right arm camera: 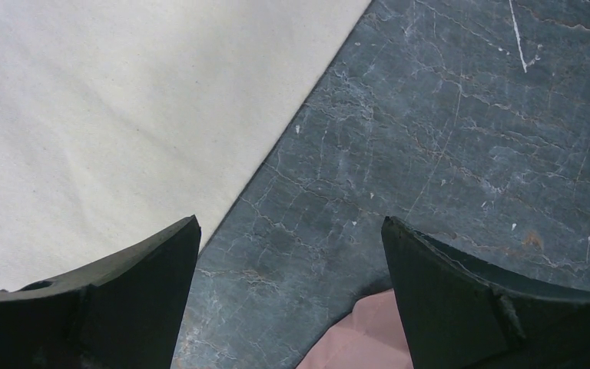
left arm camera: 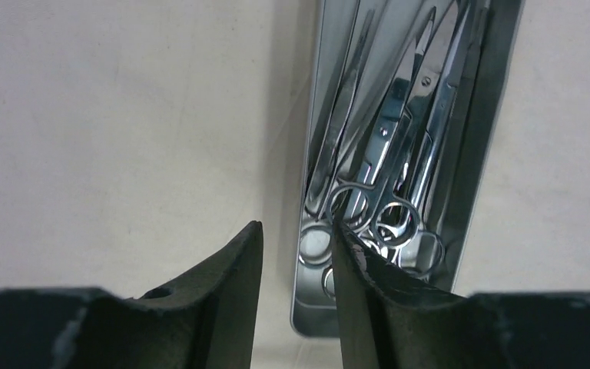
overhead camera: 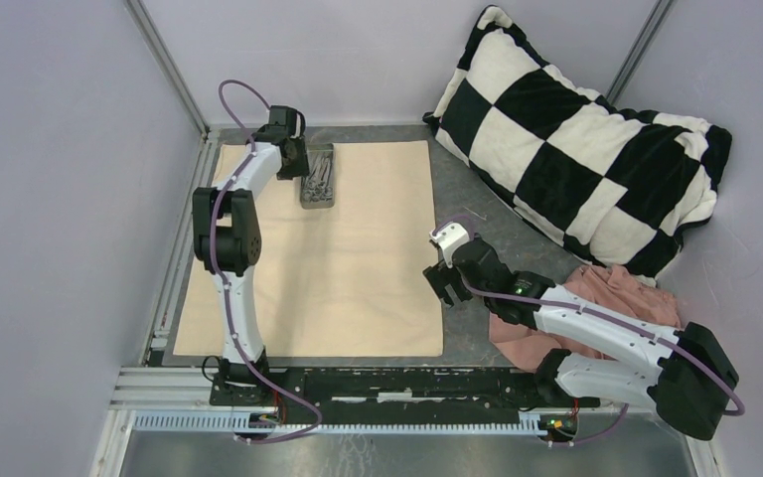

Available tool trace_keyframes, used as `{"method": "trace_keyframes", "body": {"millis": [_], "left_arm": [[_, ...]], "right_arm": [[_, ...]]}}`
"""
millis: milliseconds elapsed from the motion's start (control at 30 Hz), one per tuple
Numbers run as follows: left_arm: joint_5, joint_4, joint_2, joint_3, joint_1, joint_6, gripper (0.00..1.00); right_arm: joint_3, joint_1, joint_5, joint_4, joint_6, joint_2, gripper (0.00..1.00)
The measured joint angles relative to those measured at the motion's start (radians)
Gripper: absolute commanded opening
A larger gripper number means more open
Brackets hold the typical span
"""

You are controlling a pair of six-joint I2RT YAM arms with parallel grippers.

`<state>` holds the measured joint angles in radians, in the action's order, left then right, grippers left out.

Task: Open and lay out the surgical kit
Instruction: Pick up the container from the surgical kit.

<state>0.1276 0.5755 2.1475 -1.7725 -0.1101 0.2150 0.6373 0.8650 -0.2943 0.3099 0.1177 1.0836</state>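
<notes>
Where the two arms stand, a grey table (overhead camera: 467, 194) spreads out, and it looks like cracked stone. A big soft pillow (overhead camera: 576, 139) with black and white squares leans in the far right corner. The beige cloth (overhead camera: 358, 248) lies open and flat on the left part of the table, a smooth, wide sheet with straight edges. A pink cloth (overhead camera: 616, 283) sits in a crumpled heap on the right, partly under the right arm.

The right gripper (right arm camera: 290, 223) hangs over the right edge of the beige cloth, near the pink heap. Its two dark fingers stand wide apart, and nothing is between them.

The tray (left arm camera: 482, 131) is a long, thin box of shiny grey metal. It rests on the far left part of the beige cloth. The left gripper (left arm camera: 296, 231) is right at the tray's left side. Its fingers are about half closed, one above the cloth and one above the tray, with the tray's thin left wall between them. They do not pinch that wall.

The tools (left arm camera: 388, 154) lie packed together inside the tray. They are slim, bright steel, shaped like scissors, with round ring handles at the near end.
</notes>
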Motion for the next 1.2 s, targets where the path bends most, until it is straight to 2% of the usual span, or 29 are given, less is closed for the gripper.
{"method": "trace_keyframes", "body": {"millis": [100,167,367,467,700,800,1000,1200], "left_arm": [[-0.006,0.002,0.063,-0.058,0.009,-0.003,0.45],[-0.017,0.005,0.096,-0.070,0.013,-0.005,0.40],[-0.043,0.028,0.150,-0.092,0.016,-0.042,0.12],[-0.051,0.045,0.150,-0.114,0.016,-0.064,0.02],[-0.051,0.083,0.149,-0.145,0.016,-0.082,0.02],[-0.056,0.080,0.120,-0.105,0.019,-0.082,0.02],[-0.090,0.071,-0.071,0.104,0.023,-0.084,0.02],[-0.121,0.029,-0.391,0.408,-0.005,-0.075,0.02]], "right_arm": [[0.000,-0.010,-0.003,-0.004,-0.001,0.000,0.96],[0.000,-0.016,-0.003,-0.010,-0.001,0.003,0.96],[0.000,-0.030,-0.003,-0.016,-0.001,0.021,0.96],[0.000,-0.031,-0.004,-0.015,-0.003,0.025,0.96],[0.000,-0.032,-0.008,-0.015,-0.008,0.024,0.96],[0.000,-0.032,-0.015,-0.014,-0.010,0.024,0.96],[0.000,-0.035,-0.026,-0.006,-0.011,0.013,0.96],[0.000,-0.037,-0.077,-0.005,-0.009,-0.022,0.98]]}}
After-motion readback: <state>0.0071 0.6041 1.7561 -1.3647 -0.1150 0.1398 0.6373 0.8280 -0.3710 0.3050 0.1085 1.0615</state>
